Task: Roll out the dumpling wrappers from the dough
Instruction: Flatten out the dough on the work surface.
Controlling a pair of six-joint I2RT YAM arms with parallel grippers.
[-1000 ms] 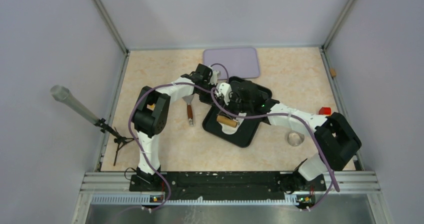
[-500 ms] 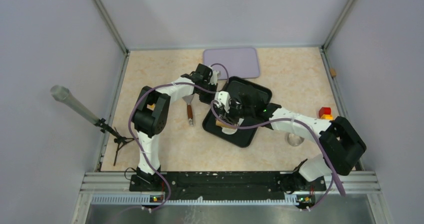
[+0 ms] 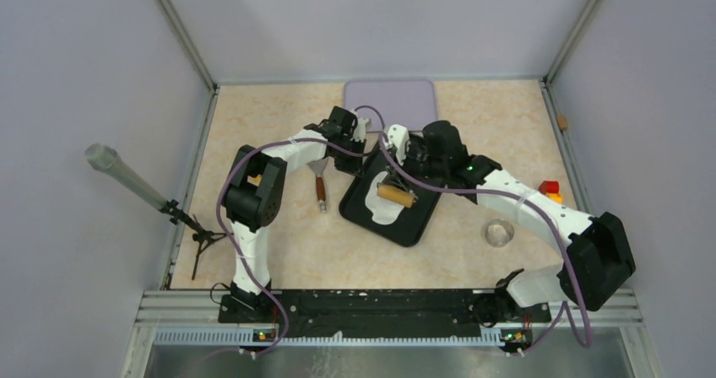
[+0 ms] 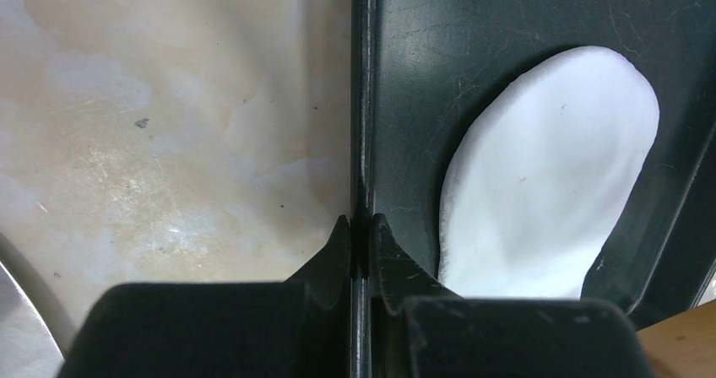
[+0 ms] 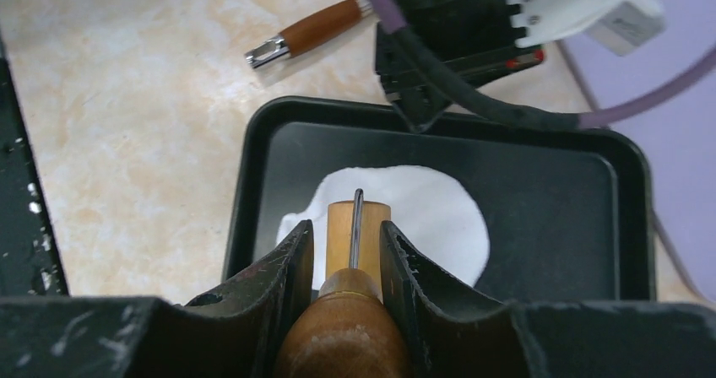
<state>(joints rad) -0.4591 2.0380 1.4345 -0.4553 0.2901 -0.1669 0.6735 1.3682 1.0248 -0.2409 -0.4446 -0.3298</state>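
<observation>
2 arms reach over a black tray [image 3: 412, 226] in the middle of the counter [image 3: 287, 251]. The dough [image 4: 549, 175] is 1 flat white patch, longer than it is wide, and it lies on the tray floor. From above, it sits toward the tray's 8 o'clock side.

The right tool [image 5: 348, 230] is clenched on a wooden pin [image 3: 397, 196], with 1 finger on each side of the handle. The pin lies over the dough, near the dough's 3 o'clock edge.

The left tool [image 4: 361, 226] is pinched tight on the tray's rim, at the tray's 10 o'clock side. 1 finger is inside the tray and 1 is outside, over the counter. The dough is close to that rim but does not touch it.

A scraper [image 3: 320, 186] with a brown handle lies on the counter at 9 o'clock from the tray, a little apart from it. A purple board [image 3: 397, 95] lies at 12 o'clock, partly hidden by the arms. A small glass dish [image 3: 498, 232] stands at 4 o'clock from the tray. A red block [image 3: 549, 186] sits at 3 o'clock, near the counter's edge.
</observation>
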